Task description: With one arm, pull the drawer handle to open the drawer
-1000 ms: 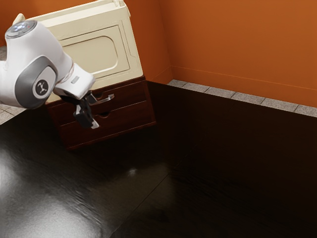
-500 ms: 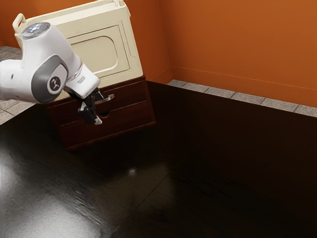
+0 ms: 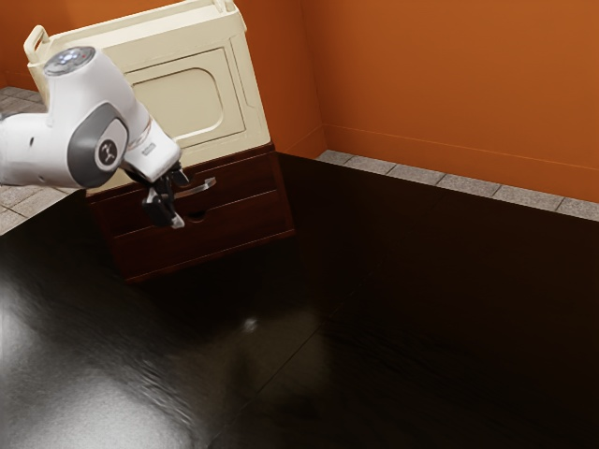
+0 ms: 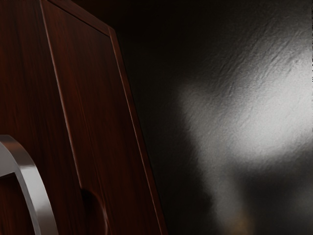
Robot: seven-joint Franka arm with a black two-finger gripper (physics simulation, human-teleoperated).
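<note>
drawers (image 4: 93,88): red-brown, wood-grained | handle (image 4: 32,178): silver-grey | table (image 3: 421,327): black | box (image 3: 178,103): cream | wall (image 3: 449,75): orange

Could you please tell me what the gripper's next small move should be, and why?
I would probably ease the open gripper toward the exterior view's right, to bring the silver drawer handle between its fingers: they stand apart, not closed on it, most of the handle lies to that side, and the upper drawer looks shut.

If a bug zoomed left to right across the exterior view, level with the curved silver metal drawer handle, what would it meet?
White-and-grey robot arm → black two-fingered end effector → silver handle → glossy black table → grey floor tiles → smooth orange wall.
</note>
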